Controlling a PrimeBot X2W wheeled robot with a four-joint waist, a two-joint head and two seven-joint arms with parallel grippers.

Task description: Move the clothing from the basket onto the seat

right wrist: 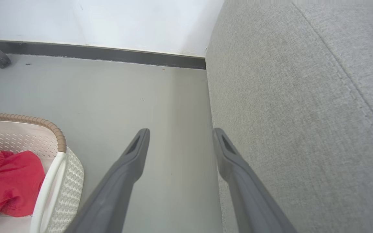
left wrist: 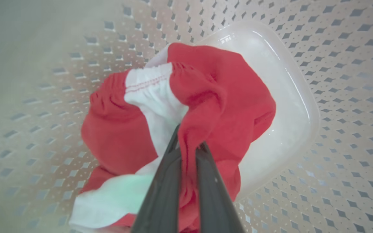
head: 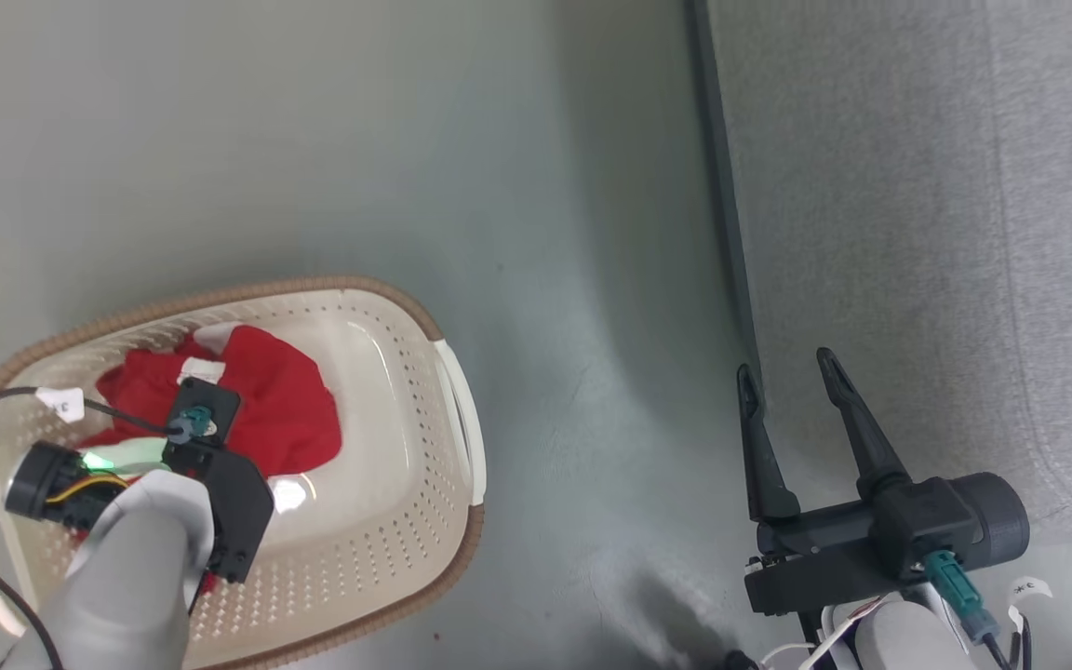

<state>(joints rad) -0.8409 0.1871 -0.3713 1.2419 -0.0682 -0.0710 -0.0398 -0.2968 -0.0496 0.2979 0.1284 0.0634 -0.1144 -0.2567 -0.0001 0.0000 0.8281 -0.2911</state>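
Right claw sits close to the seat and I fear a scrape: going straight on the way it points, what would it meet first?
Probably the floor beside the seat: the open right claw aims just off its side, though one finger might brush it. Depth is unclear.

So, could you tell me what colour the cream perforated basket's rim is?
Brown; the basket's rim shows best in the head view.

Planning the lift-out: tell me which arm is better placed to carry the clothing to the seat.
Left. The left claw is shut on a fold of the red clothing inside the basket; the right claw stands open and empty beside the seat.
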